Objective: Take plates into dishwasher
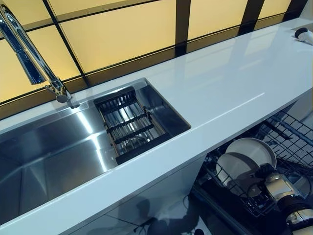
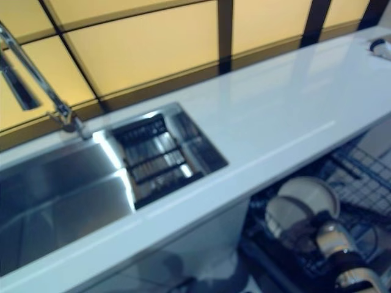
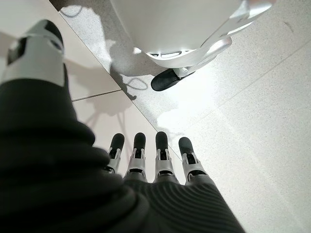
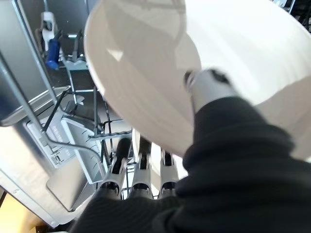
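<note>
Two white plates stand on edge in the pulled-out dishwasher rack (image 1: 289,138) under the counter: a rear plate (image 1: 254,148) and a nearer plate (image 1: 231,167). My right hand (image 1: 269,180) reaches down to the nearer plate's rim. In the right wrist view that plate (image 4: 146,87) fills the picture, with the thumb (image 4: 210,86) laid on its face and the fingers (image 4: 141,170) running behind its lower edge, the hand opening. My left hand (image 3: 160,162) shows only in its wrist view, hanging over the floor with straight fingers and holding nothing.
A white counter (image 1: 230,83) runs across, with a steel sink (image 1: 54,152) set in it. A dark drainer insert (image 1: 129,125) lies in the sink and a tap (image 1: 29,58) stands behind. A small object (image 1: 304,34) sits at the counter's far right end.
</note>
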Robot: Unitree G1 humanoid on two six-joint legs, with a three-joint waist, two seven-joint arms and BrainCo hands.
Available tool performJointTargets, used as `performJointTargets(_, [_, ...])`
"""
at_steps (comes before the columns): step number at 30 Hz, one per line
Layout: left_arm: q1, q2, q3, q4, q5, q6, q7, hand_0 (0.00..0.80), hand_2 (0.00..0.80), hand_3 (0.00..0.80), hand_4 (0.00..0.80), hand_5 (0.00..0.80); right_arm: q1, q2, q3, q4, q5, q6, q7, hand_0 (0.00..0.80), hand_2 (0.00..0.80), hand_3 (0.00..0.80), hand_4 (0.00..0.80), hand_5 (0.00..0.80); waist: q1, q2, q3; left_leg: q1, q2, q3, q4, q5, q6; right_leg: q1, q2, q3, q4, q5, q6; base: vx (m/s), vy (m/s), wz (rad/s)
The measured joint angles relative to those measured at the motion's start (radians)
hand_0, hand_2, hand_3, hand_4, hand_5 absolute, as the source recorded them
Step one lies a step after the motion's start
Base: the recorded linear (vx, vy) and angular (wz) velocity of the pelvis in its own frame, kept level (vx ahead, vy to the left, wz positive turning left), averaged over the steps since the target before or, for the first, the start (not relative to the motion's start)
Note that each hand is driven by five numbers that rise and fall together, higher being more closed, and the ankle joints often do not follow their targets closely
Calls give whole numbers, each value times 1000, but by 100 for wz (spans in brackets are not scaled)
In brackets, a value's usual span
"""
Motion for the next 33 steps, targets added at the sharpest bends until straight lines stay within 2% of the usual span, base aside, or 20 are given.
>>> performJointTargets(8, [0,0,0,0,-1,1,1,0,0,0,0,0,0,-16,-2,-7,8,3,-10,0,0,0,0,0,-1,-11,4,0,-1,1,0,0,0,0,0,1,0,0,0,0,0,0])
performJointTargets(17, [4,2,4,-5,0,2,1,0,0,0,0,0,-1,-101,-41,-15,8,19,-13,0,0,0,0,0,-2,-27,12,12,0,3,-1,-1,0,10,1,3,1,0,0,15,3,-1])
performJointTargets(25, [11,6,38,-4,-2,22,25,0,0,0,0,0,5,-205,-154,-30,10,32,-24,0,0,0,0,0,-20,-60,7,16,0,6,-2,-4,4,12,3,11,4,0,0,26,7,-1])
performJointTargets(27, [12,9,40,3,-3,29,38,0,0,0,0,0,20,-239,-180,-32,41,34,-28,0,0,0,0,0,-30,-76,-2,18,0,10,-1,-5,3,12,3,16,4,0,0,32,48,-4])
performJointTargets(33, [11,15,80,43,-5,26,60,0,0,0,0,0,152,-253,-314,-34,150,9,-33,0,0,0,0,0,-31,-128,-43,35,1,31,-5,-10,0,17,7,31,4,0,0,10,68,-9])
